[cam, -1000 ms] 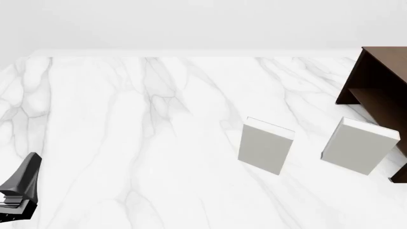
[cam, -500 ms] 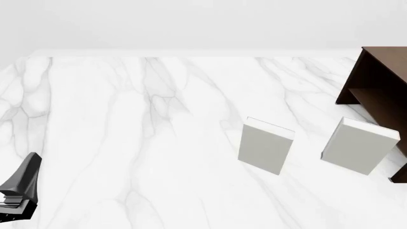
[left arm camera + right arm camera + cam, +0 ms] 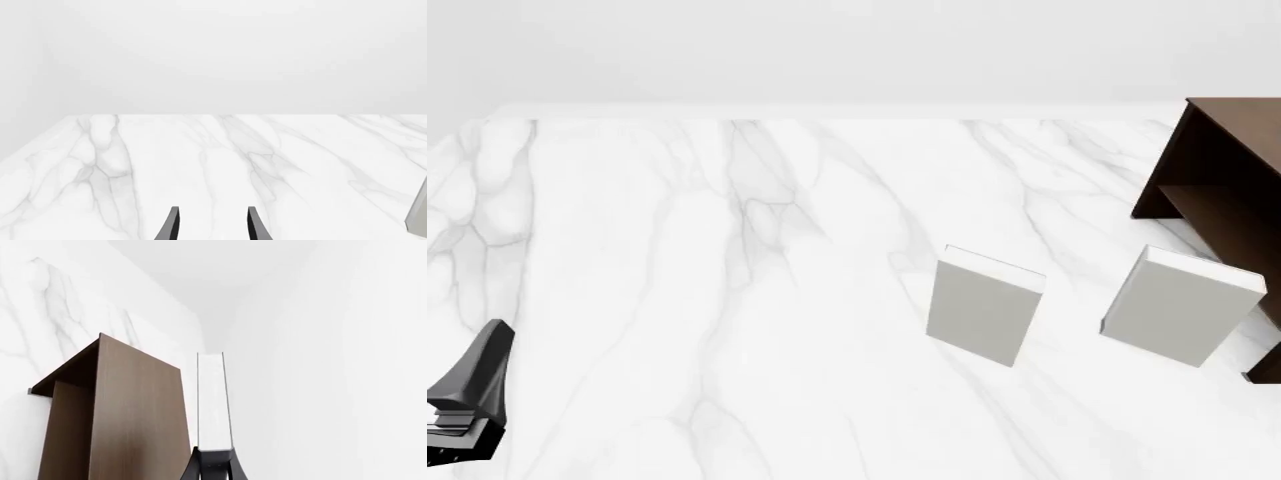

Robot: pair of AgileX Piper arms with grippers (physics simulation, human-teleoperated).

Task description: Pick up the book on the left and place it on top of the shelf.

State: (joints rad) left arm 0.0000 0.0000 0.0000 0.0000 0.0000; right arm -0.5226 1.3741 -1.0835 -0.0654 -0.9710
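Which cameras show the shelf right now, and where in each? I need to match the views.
Front view: the shelf stands at the right edge, cut off by the frame.
Left wrist view: not in it.
Right wrist view: the shelf looms close beside the book held in the right claw.
Shared landmark: the marble table, visible in all three.

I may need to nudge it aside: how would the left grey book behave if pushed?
The left grey book stands upright on a narrow edge, unsupported, so a high push would probably topple it. Its flat, sharp-cornered faces suggest it stays stiff. On the smooth marble table, a low push might slide it.
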